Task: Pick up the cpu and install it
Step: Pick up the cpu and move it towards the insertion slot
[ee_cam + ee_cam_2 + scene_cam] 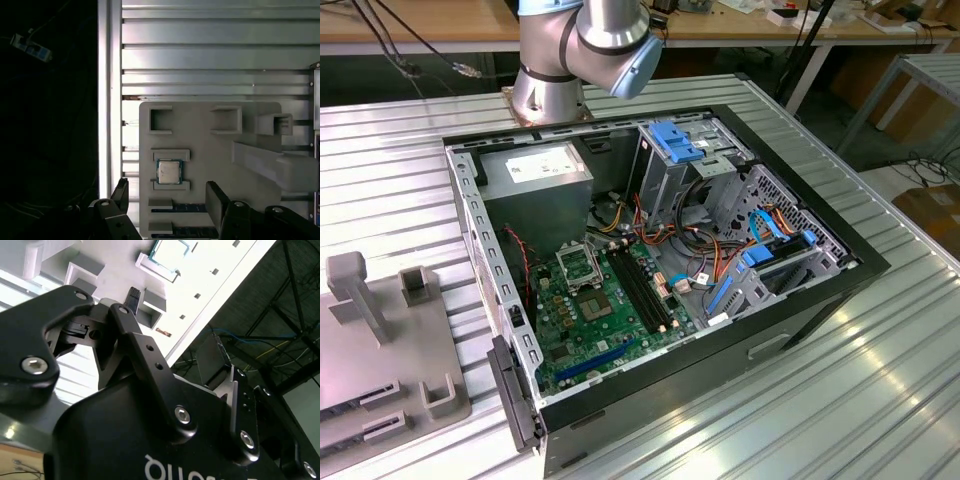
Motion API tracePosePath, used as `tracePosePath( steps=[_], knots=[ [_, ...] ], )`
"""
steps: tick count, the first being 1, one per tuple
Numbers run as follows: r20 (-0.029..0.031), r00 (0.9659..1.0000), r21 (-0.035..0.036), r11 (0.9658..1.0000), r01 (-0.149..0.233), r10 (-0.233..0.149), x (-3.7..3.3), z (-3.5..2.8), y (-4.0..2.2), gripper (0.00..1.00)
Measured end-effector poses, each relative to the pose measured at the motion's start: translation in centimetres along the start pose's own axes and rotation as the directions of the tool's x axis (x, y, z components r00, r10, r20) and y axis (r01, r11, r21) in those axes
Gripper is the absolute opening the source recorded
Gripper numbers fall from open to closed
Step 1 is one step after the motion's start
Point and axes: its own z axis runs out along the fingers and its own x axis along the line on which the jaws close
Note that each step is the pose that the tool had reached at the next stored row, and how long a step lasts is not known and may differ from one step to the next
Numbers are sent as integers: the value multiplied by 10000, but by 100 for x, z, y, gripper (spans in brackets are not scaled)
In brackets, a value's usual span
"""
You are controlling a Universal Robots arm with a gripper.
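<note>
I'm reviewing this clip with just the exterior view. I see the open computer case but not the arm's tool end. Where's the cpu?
Observer: In the first wrist view the cpu lies flat in its nest on the grey fixture plate.
Operator: Is it gripped?
Observer: No. The gripper is open, holding nothing.
Operator: Lined up?
Observer: In that view the cpu shows between its two fingers.
</note>
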Motion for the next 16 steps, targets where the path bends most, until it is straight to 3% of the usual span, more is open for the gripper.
tracePosePath(
  steps=[16],
  knots=[
    [1,10000,48,10000,49,-49,-1,163,-54,72]
  ],
)
